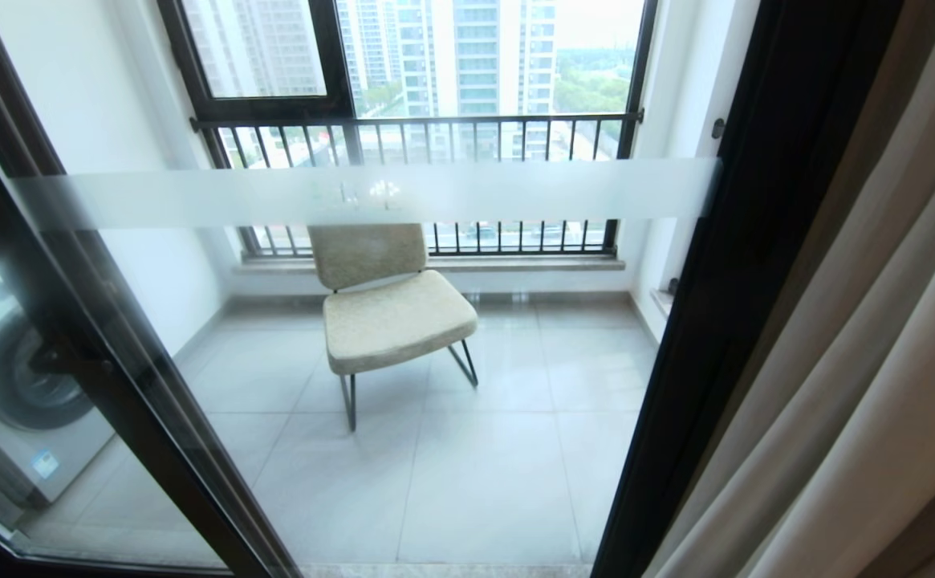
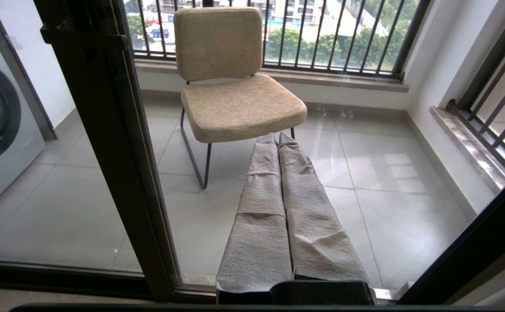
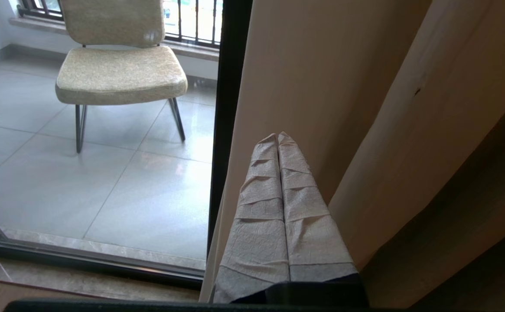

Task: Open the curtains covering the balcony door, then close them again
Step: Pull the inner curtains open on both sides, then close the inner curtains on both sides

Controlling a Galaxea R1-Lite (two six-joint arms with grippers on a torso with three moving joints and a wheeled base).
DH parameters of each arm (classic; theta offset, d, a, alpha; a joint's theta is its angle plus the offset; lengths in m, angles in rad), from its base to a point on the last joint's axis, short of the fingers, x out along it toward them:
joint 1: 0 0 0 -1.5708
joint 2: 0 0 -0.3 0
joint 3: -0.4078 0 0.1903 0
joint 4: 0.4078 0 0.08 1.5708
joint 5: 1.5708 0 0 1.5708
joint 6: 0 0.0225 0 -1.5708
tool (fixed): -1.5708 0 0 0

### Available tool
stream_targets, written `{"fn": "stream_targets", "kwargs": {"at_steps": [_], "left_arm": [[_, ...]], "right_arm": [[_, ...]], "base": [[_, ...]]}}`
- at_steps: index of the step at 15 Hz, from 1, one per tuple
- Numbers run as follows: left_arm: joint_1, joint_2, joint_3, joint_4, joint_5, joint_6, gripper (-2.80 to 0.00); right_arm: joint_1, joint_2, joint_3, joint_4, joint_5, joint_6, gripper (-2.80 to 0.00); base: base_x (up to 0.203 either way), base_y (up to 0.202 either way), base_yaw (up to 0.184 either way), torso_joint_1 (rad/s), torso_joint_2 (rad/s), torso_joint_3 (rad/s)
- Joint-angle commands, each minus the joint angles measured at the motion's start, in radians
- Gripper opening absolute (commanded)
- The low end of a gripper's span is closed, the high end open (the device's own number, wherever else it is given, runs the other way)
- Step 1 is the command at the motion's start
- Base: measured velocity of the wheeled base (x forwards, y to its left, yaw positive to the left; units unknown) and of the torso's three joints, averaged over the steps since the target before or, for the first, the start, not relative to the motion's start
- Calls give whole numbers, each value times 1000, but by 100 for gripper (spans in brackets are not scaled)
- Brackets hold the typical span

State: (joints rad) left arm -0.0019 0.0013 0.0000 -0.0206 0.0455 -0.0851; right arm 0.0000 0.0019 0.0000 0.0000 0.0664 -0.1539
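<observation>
The balcony door (image 1: 435,193) fills the head view: glass in thick black frames with a frosted white band across it. One beige-grey curtain panel (image 1: 860,345) hangs bunched in deep folds at the right, beside the black frame (image 1: 724,265); most of the glass is uncovered. Neither arm shows in the head view. My right gripper (image 3: 278,135) is shut and empty, its cloth-wrapped fingers pointing at the curtain (image 3: 321,86) next to the frame (image 3: 228,108). Also shut and empty, my left gripper (image 2: 277,135) points at the glass toward the balcony floor.
Behind the glass a beige chair (image 1: 391,313) on thin metal legs stands on the tiled balcony floor (image 1: 475,449). A washing machine (image 1: 10,385) is at the left. Black-framed windows with a barred railing (image 1: 419,128) close the balcony's far side.
</observation>
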Motion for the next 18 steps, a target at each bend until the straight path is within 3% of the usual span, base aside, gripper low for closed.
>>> {"fn": "stream_targets", "kwargs": {"at_steps": [1,12,18], "left_arm": [[0,0,0,-1,0,-1,-280],[-1,0,0,-1,0,-1,-280],[0,0,0,-1,0,-1,-280]], "right_arm": [[0,-2,0,1,0,16,-280],[-2,7,-1,-11,-7,51,-280],[-20,219,-86,-112,-11,52,-280]], "base": [[0,0,0,0,0,0],[0,0,0,0,0,0],[0,0,0,0,0,0]]}}
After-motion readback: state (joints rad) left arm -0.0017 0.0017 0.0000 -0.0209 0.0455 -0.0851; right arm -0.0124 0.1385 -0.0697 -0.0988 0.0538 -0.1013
